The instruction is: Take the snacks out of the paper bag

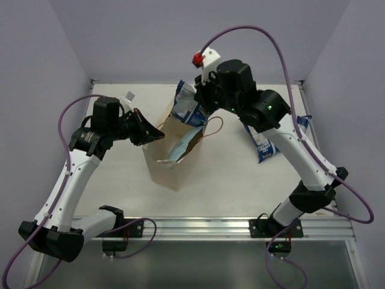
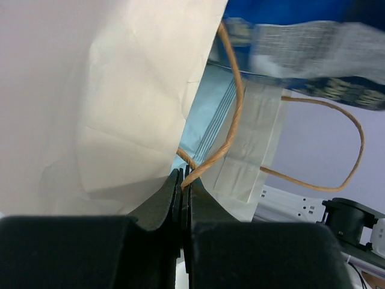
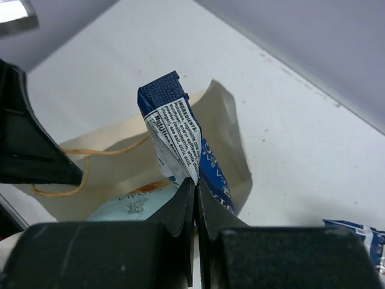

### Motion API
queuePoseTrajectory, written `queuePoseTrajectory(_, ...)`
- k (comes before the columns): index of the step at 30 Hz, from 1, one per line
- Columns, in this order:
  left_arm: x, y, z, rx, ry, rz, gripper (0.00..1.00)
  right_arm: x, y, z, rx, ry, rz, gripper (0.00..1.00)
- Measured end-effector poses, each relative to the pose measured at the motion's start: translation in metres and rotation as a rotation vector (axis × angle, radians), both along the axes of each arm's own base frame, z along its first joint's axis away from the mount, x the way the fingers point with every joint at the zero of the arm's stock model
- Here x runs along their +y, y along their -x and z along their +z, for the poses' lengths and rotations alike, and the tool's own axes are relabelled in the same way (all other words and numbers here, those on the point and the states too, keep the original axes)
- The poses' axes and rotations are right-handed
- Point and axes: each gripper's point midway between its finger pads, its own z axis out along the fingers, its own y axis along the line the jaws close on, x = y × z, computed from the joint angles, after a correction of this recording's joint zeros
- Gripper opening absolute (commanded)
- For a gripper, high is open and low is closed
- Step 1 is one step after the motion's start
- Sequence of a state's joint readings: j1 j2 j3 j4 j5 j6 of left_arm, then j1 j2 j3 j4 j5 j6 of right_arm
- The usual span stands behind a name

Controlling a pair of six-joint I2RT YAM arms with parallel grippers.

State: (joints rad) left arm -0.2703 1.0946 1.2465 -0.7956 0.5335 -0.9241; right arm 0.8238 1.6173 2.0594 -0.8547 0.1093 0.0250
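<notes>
The tan paper bag [image 1: 162, 165] stands open at the table's middle. My left gripper [image 1: 157, 136] is shut on its near cord handle [image 2: 231, 120] at the rim, next to the bag's wall [image 2: 120, 90]. My right gripper [image 1: 203, 103] is shut on the top edge of a dark blue and white snack packet [image 1: 186, 107], held above the bag's far rim; in the right wrist view the packet [image 3: 174, 129] stands up from the gripper [image 3: 196, 183]. The light blue chip bag [image 1: 183, 147] lies inside the paper bag [image 3: 129, 208].
Another dark blue and white packet [image 1: 264, 144] lies on the table to the right of the bag, partly under my right arm, and shows in the right wrist view [image 3: 361, 238]. The bag's far handle [image 1: 215, 126] loops out to the right. Purple walls enclose the table.
</notes>
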Motion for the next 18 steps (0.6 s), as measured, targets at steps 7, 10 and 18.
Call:
queuePoseTrajectory(7,0.001,0.0,-0.006,0.01,-0.005,0.0,0.0,-0.062,0.015,0.122,-0.209,-0.212,-0.2,0.0)
queuePoseTrajectory(10,0.001,0.001,-0.006,0.004,-0.007,-0.002,0.0,-0.105,0.028,0.158,-0.296,-0.283,-0.32,0.0)
queuePoseTrajectory(18,0.005,0.002,-0.004,-0.009,-0.019,-0.004,0.0,-0.199,0.046,0.173,-0.426,-0.263,-0.638,0.0)
